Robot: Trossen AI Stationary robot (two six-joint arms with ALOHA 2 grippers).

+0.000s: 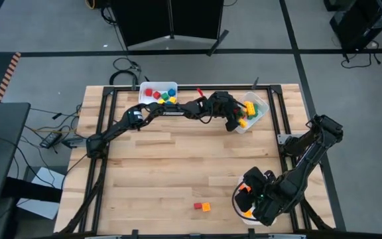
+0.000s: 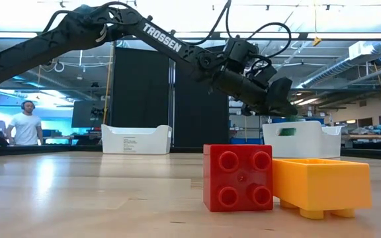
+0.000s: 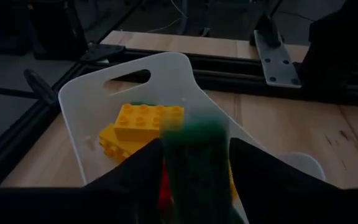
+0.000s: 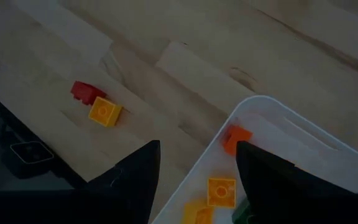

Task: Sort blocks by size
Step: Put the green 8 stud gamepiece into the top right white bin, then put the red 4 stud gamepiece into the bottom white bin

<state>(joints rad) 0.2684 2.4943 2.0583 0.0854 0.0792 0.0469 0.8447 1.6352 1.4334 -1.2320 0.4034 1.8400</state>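
Note:
My left gripper (image 3: pixel 194 146) reaches level over a white bin (image 1: pixel 257 106) at the table's far right, which holds yellow blocks (image 3: pixel 143 121). A green block (image 3: pixel 194 165) shows smeared between its open fingers; in the low view the green block (image 2: pixel 286 131) sits lower than the fingertips, at the bin (image 2: pixel 296 140). My right gripper (image 4: pixel 197 149) hangs open and empty over a second white bin (image 4: pixel 278 143) at the near right edge, which holds orange (image 4: pixel 235 137) and yellow blocks (image 4: pixel 220 190). A red block (image 2: pixel 238 177) and an orange block (image 2: pixel 319 185) lie side by side on the table. My left gripper has the green block between its two fingers, coming level from the table's left. Whether the fingers touch it I cannot tell. The block is smeared in the wrist view and stands lower than the fingertips in the low view.
A third white bin (image 1: pixel 159 93) at the far edge, left of centre, holds red, blue, yellow and green blocks. Black frame rails (image 1: pixel 178 88) run along the table's far side and both ends. The broad wooden middle (image 1: pixel 178 159) is bare. A person (image 2: pixel 25 125) stands in the room beyond.

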